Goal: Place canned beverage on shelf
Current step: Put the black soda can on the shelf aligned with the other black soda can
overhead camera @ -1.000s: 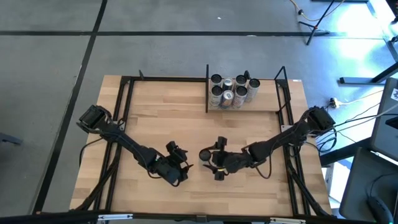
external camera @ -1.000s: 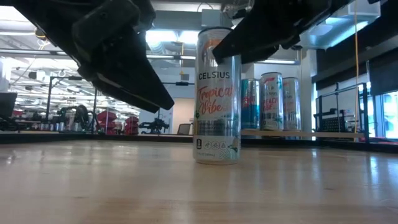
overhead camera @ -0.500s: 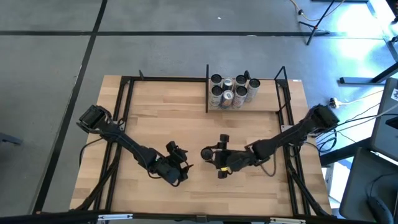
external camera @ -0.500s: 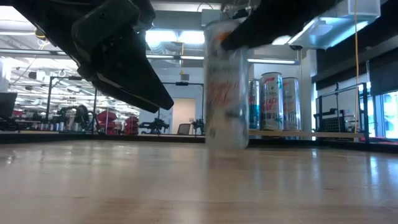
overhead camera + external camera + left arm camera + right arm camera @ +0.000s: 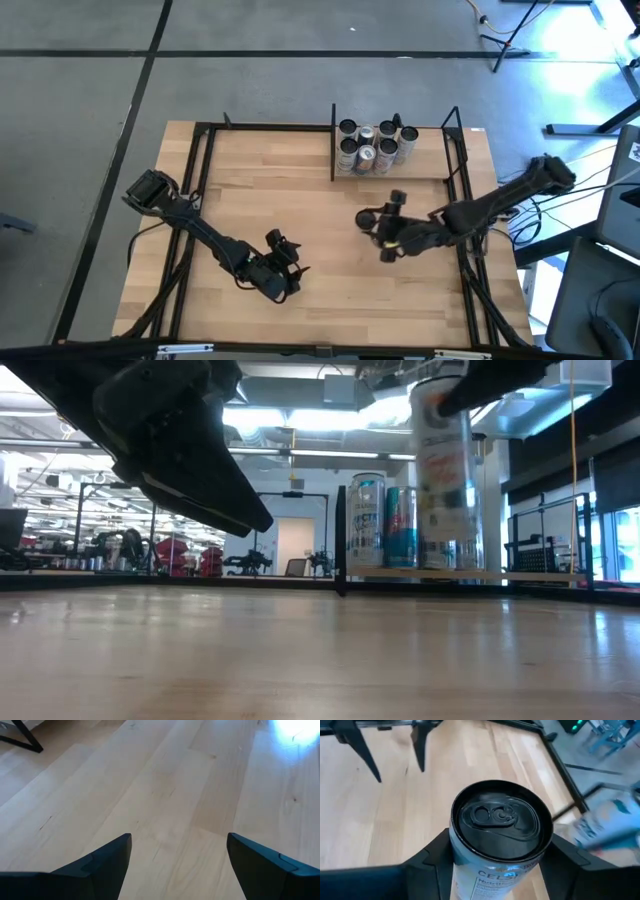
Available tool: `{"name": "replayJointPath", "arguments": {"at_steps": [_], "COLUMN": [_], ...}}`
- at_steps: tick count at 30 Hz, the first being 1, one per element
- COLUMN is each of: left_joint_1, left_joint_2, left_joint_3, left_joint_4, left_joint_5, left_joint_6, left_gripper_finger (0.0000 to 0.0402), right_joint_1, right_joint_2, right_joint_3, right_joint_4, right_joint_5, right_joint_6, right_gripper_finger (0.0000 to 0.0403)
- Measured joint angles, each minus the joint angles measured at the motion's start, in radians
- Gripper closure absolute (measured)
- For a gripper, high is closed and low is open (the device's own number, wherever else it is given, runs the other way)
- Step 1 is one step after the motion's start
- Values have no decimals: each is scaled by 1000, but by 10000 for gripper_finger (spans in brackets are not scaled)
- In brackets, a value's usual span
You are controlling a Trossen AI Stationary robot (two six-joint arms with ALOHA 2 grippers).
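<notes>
A slim white Celsius can (image 5: 369, 219) with a black lid (image 5: 501, 817) is in my right gripper (image 5: 383, 228), right of the table's middle and short of the shelf. The can shows blurred in the low view (image 5: 445, 470), its bottom above the tabletop. The shelf (image 5: 400, 172) is a wooden bay between black uprights at the far right; several cans (image 5: 372, 146) stand on its board. My left gripper (image 5: 281, 272) is open and empty over the near-left middle of the table; it also shows in the left wrist view (image 5: 180, 840). My right gripper pinches the can's side wall (image 5: 462, 870), a little below the lid's rim, between its two fingers (image 5: 432, 862). The fingers slant down from the table's right side. The can stands upright in the hold, lifted clear of the table.
Black frame rails (image 5: 196, 200) run along the table's left, far and right sides. A black upright (image 5: 340, 540) marks the shelf's left end. Bare wooden tabletop (image 5: 300, 200) lies between the two grippers and in front of the shelf.
My right gripper has lifted the can off the table and carried it toward the table's right and far edges, toward the shelf. The can has stayed upright in the hold.
</notes>
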Motion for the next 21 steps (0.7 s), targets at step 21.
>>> {"name": "replayJointPath", "arguments": {"at_steps": [21], "left_joint_1": [19], "left_joint_2": [0], "left_joint_3": [0], "left_joint_4": [0], "left_joint_5": [-1], "left_joint_6": [1], "left_gripper_finger": [94], "right_joint_1": [-399], "right_joint_2": [-666], "right_joint_3": [-317], "right_joint_4": [-146], "right_joint_5": [-140], "right_joint_6": [-106], "right_gripper_finger": [200]}}
